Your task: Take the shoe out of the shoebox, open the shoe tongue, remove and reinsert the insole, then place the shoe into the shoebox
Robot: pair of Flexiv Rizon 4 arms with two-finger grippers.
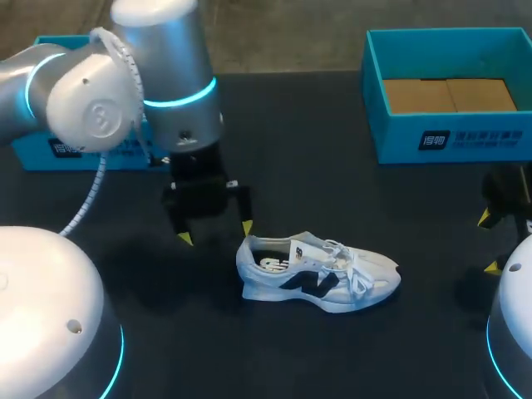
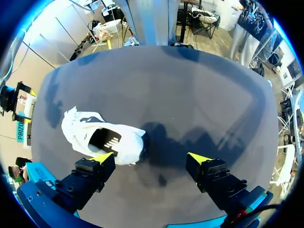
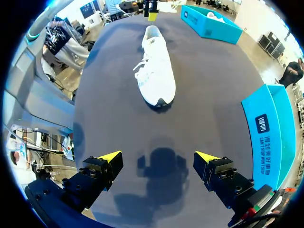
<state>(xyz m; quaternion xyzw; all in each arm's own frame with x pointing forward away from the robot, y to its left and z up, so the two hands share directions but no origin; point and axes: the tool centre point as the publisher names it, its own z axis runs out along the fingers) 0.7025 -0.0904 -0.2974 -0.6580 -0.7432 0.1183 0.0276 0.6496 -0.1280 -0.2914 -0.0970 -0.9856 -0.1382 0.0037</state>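
Head view: probably light and soft above a stiffer sole, so best pinched at the heel rim of the shoe (image 1: 316,273), standing on the table (image 1: 332,191) outside the box (image 1: 449,137), left gripper (image 1: 215,233) spread just behind its heel, right gripper (image 1: 488,243) spread, well apart.

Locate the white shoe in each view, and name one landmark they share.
Head view: shoe lies low in the middle of the table, heel next to the left arm's jaws.
Left wrist view: shoe just ahead of the left arm's open jaws, off to one side, heel opening nearest.
Right wrist view: shoe well ahead of the right arm's jaws, toe towards them.
Shared landmark: the left arm's yellow-tipped jaws by the heel, seen in all three.
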